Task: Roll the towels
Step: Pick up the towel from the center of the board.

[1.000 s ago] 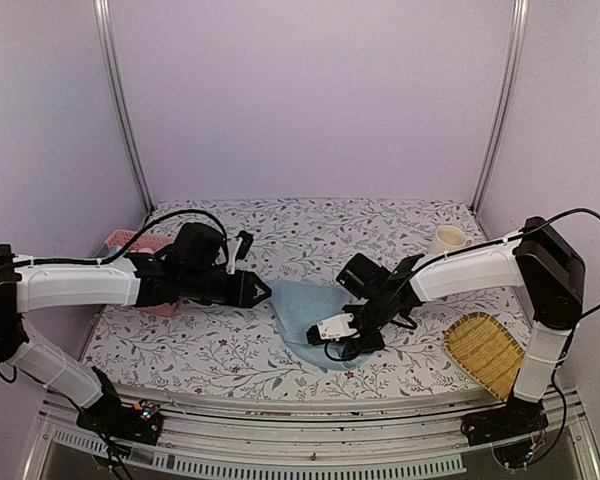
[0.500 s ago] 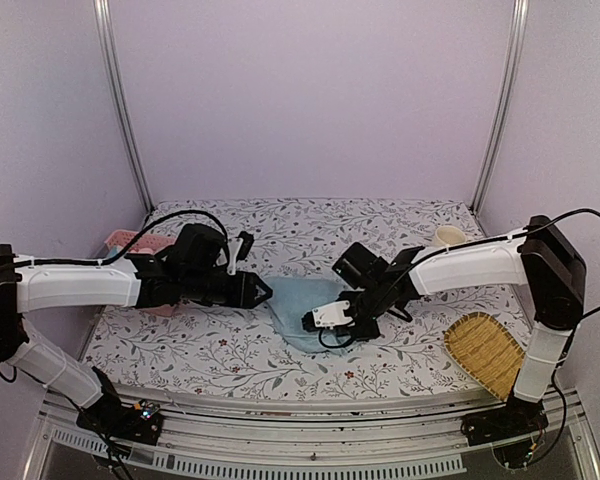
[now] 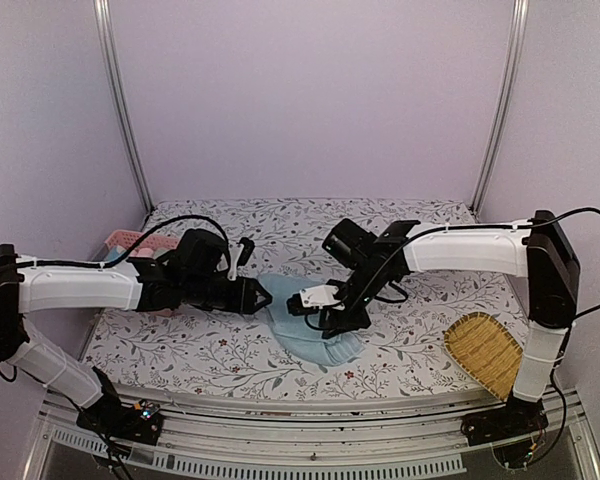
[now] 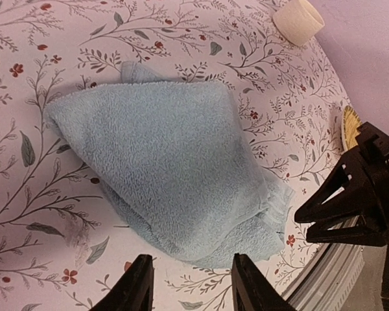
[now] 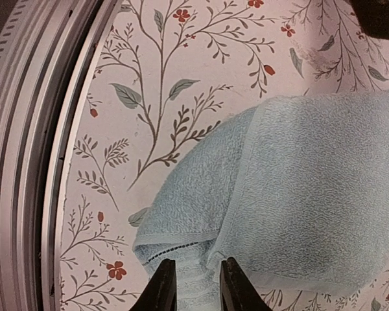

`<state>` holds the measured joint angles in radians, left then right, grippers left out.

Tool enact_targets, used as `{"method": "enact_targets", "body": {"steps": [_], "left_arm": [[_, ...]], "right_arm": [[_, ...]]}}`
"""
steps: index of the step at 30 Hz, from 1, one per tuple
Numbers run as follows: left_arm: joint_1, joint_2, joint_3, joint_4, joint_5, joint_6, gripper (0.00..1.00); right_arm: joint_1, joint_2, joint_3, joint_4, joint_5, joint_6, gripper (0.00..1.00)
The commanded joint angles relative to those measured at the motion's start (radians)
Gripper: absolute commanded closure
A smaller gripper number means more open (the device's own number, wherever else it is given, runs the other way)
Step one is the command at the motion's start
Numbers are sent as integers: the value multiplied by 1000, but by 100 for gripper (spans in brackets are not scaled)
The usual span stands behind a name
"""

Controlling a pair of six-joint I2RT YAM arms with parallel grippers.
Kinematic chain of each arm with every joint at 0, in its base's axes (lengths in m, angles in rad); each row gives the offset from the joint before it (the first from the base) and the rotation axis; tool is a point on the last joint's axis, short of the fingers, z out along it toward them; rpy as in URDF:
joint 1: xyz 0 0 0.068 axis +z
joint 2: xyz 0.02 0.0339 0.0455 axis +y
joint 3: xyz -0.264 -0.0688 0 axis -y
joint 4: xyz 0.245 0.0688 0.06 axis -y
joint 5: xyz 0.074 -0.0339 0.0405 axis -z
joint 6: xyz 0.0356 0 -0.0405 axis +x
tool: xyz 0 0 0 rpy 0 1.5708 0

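A pink basket (image 3: 130,240) sits at the far left edge of the flower-printed counter (image 3: 210,350). My left pincer (image 3: 263,296) reaches in low from that side. From the left wrist, that pincer (image 4: 191,288) stands apart with nothing between its fingers (image 4: 139,288), poised just beside the near edge of the towel (image 4: 168,168). The pale blue towel (image 3: 315,345) lies at the middle of the counter toward the front, folded over itself into a rough wedge rather than a roll. My right pincer (image 3: 325,318) reaches over it from the right. From the right wrist, this pincer (image 5: 194,288) is part open and empty, held above the towel (image 5: 311,188) at its layered, hemmed edge, close to the counter's front rail (image 5: 45,129). A woven tray (image 3: 485,350) rests well apart at the front right corner.
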<state>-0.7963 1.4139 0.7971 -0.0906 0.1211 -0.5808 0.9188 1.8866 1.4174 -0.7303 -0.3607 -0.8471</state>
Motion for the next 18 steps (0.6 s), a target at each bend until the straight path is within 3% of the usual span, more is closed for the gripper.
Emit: {"method": "enact_targets", "body": {"steps": [1,9,12,18], "left_arm": [[-18,-10,-22,13,-11,-10,57],[-18,4,-11,12,-10,-9,56],[-17,11,-9,12,-9,-9,56],[-17,15,-9,6,-11,-8,55]], "right_arm": [[-19,6,11,-24,-71,53,73],[-24,66,-44,108,134,95,69],[-24,95,-38,90,106,95,68],[-23,138,-50,86,118,86,52]]}}
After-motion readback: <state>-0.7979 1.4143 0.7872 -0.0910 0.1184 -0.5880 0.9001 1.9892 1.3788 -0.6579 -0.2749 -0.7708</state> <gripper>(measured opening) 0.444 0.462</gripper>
